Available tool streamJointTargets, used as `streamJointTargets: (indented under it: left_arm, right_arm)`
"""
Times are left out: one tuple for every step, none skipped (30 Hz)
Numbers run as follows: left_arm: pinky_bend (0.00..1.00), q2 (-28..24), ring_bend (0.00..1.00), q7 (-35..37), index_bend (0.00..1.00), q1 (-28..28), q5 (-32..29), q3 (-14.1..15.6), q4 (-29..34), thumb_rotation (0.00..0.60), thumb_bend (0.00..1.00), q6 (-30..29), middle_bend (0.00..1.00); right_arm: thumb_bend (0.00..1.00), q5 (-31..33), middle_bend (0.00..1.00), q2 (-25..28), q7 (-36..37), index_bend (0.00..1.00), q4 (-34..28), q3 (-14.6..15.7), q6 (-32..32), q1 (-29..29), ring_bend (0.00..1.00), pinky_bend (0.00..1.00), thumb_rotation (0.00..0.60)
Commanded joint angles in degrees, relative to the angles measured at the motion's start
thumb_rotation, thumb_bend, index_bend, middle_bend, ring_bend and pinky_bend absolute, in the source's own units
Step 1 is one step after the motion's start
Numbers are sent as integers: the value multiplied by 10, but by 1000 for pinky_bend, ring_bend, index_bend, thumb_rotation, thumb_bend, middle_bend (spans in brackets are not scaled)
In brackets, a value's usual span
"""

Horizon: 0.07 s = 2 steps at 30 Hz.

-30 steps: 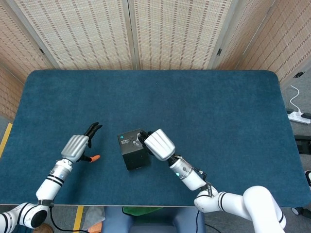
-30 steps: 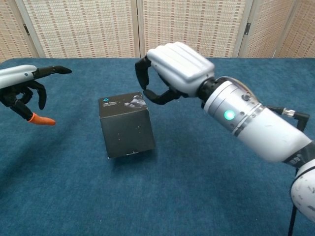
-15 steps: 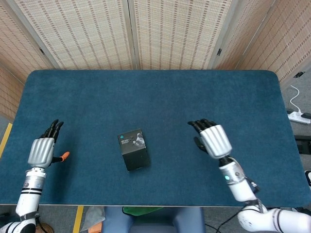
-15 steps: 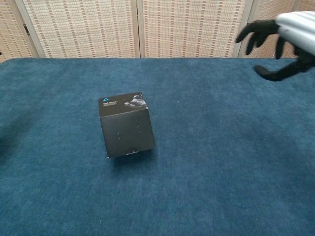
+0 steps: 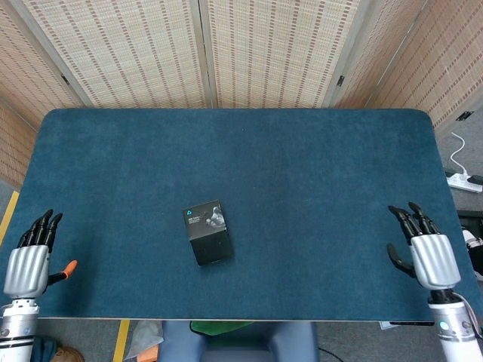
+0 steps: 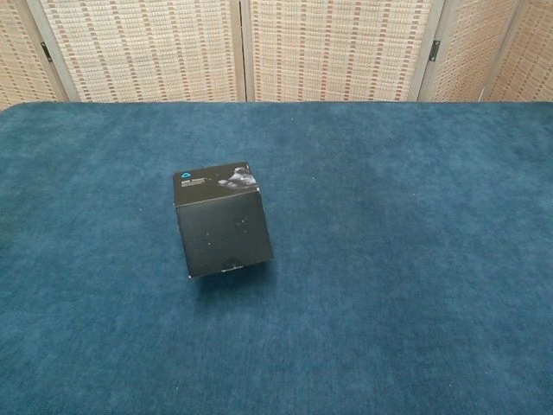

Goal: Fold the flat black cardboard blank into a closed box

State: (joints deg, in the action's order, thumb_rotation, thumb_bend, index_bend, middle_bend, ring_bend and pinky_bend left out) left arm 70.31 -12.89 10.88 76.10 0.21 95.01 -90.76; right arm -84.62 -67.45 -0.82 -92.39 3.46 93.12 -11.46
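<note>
Black cardboard box (image 5: pixel 207 232) stands closed on the blue table (image 5: pixel 302 173), a little left of centre and in the lower half of the head view. In the chest view you see the same box (image 6: pixel 222 220) left of centre, sitting on the cloth at a slight angle to the table's front edge, with its lid down and a small printed label with a blue mark on the top face. A paler speck shows at the bottom edge of its front face; you cannot tell what it is.

Your left hand (image 5: pixel 28 260) sits at the lower left corner of the head view, over the table's left edge, back of the hand up, its dark fingers stretched forward and lying close side by side, with the orange-tipped thumb out to the side. It holds nothing and is well apart from the box.

Your right hand (image 5: pixel 430 253) is at the lower right of the head view, near the table's right edge, back up as well, fingers extended and slightly fanned, thumb out to the side, nothing in it. It too is well apart from the box. Neither hand appears in the chest view.

Woven screen panels (image 5: pixel 204 45) run along the top of both views behind the table. A white power strip (image 5: pixel 462 179) lies on the floor at the right edge of the head view.
</note>
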Motion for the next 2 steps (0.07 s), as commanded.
streamJointTargets:
  left_arm:
    - [175, -5, 74, -3, 0, -18, 23, 13, 6, 600, 195, -18, 1]
    - [173, -4, 74, -5, 0, -22, 27, 14, 6, 600, 196, -20, 1]
  right_arm:
    - [388, -11, 173, 9, 23, 120, 7, 9, 13, 24, 43, 201, 600]
    - [388, -13, 173, 10, 27, 120, 8, 10, 13, 28, 40, 199, 600]
